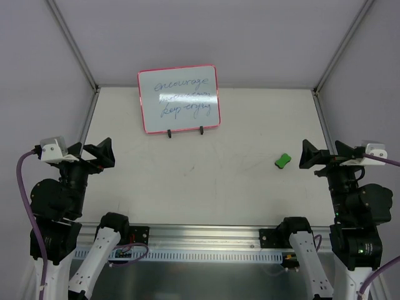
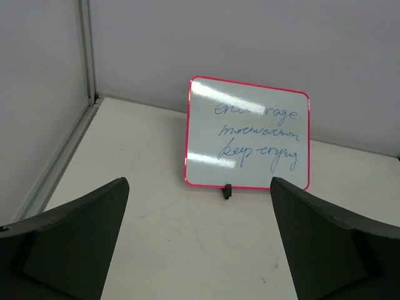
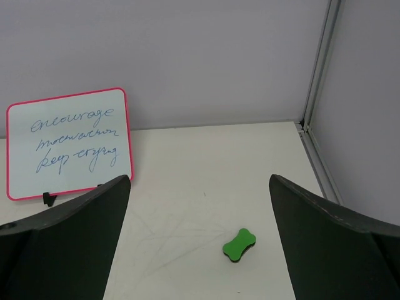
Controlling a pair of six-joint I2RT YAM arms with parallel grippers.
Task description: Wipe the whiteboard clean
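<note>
Left claw [image 1: 104, 156]: released, both fingers spread wide with nothing between them, hovering over the near-left part of the white table [image 1: 206, 181]. Its wrist view looks straight across the bare surface to the whiteboard [image 1: 179, 99]. The whiteboard stands on its lower edge at the far side of the table, left of centre, close to the grey back wall [image 1: 250, 37]. It has a pink-red rim and rounded corners. Two small black clips [image 1: 169, 132] grip the bottom edge and serve as feet. Three lines of blue handwriting [image 1: 184, 97] cover the face, none of it wiped. To the right lies a green bone-shaped eraser [image 1: 283, 161], flat on the table, well apart from the board and near my right side. Right claw [image 1: 307, 157]: likewise released and holding nothing, fingers spread, well above the table and the eraser.
</note>
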